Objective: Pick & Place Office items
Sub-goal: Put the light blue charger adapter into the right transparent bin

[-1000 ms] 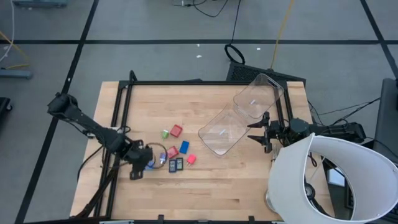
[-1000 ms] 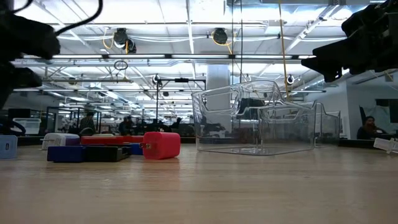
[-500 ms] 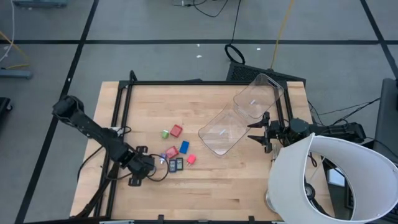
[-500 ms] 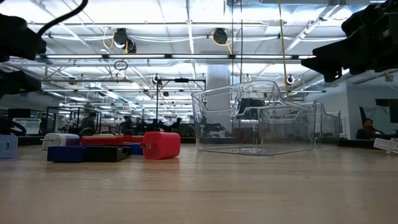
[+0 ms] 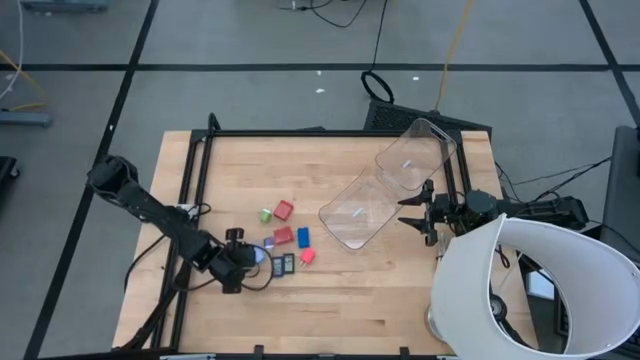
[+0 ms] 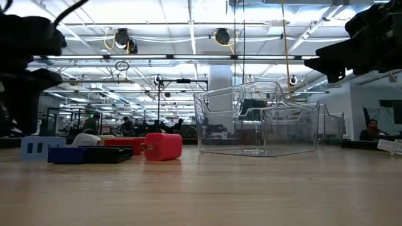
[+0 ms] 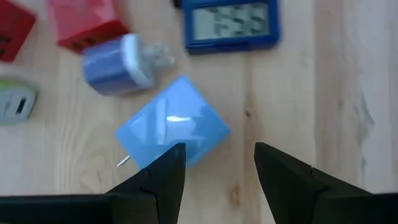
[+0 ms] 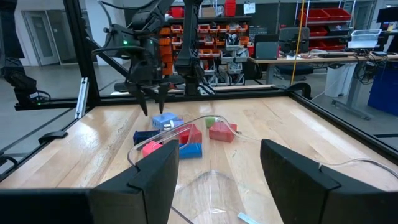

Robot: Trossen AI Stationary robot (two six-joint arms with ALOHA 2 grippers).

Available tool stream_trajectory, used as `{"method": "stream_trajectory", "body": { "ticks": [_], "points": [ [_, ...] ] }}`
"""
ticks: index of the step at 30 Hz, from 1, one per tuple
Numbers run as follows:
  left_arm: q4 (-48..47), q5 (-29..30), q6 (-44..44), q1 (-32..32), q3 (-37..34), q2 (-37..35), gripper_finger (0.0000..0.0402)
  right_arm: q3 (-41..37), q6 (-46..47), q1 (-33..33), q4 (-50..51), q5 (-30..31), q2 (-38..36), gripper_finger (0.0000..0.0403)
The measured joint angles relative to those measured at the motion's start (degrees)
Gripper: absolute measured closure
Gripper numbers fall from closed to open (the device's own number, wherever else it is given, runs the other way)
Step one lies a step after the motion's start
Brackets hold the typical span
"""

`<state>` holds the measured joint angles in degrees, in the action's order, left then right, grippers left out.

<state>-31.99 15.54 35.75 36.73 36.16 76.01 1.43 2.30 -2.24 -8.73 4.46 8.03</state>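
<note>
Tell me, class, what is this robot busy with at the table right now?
The left tool hangs open just above a light-blue block at the near-left edge of a cluster of small office items; nothing is gripped yet. Two clear plastic bins stand upright to the right of the cluster, their mouths facing up, and no coloured item shows inside them. The right tool waits open beside the bins, holding nothing.

Small office items [image 5: 283,238] clustered mid-table: red, blue, lt-blue, green blocks, dark flats.
</note>
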Motion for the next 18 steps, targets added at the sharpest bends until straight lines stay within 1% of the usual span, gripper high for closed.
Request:
{"method": "stream_trajectory", "body": {
  "ticks": [2, 4, 7, 10, 13, 18],
  "points": [
    [0.1, 0.7, -0.3, -0.6, 0.0, 0.0, 0.0206, 0.0, 0.0, 0.0, 0.0, 0.0, 0.0, 0.0183],
    [0.3, 0.8, -3.2, -1.0, 0.0, -0.1, 0.0206, 0.0, 0.0, 0.0, 0.0, 0.0, 0.0, 0.0183],
    [0.2, -0.7, -6.9, -2.2, 0.0, 0.2, 0.0206, 0.0, 0.0, 0.0, 0.0, 0.0, 0.0, 0.0183],
    [0.2, -1.9, -7.4, -3.9, 0.1, 1.1, 0.0202, 0.0, 0.0, 0.0, 0.0, 0.0, 0.0, 0.0183],
    [0.4, -3.3, -6.6, -5.5, 0.3, 1.7, 0.0183, 0.0, 0.0, 0.0, 0.0, 0.0, 0.0, 0.0183],
    [0.0, -4.2, -7.4, -7.5, 1.5, 2.0, 0.0131, 0.0, 0.0, 0.0, 0.0, 0.0, 0.0, 0.0183]
  ]
}}
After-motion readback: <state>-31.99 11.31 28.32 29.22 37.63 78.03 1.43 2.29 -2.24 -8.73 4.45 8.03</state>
